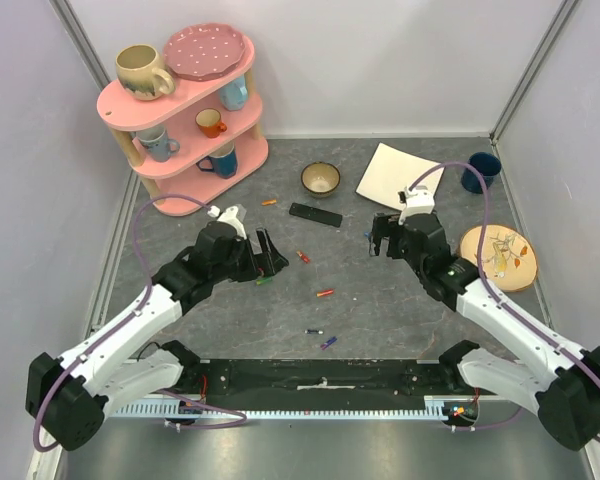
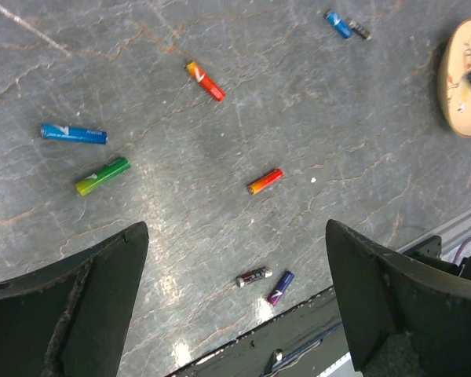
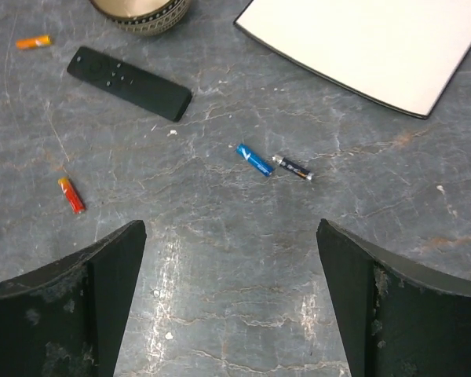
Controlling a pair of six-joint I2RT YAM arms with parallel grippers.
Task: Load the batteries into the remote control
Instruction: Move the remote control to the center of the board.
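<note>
Near side of remote [image 1: 315, 214] open; bowl [image 1: 321, 179] close behind

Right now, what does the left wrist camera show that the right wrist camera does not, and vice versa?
Only the left wrist: an orange battery, a grey battery beside a purple battery, and part of a round wooden disc.
Only the right wrist: the remote control, a small bowl, a white sheet and a second orange battery.
Both: the red battery, and the blue battery next to a dark battery. A second blue battery and a green battery, clear from the left wrist, seem mere slivers at the right wrist view's left edge.
</note>
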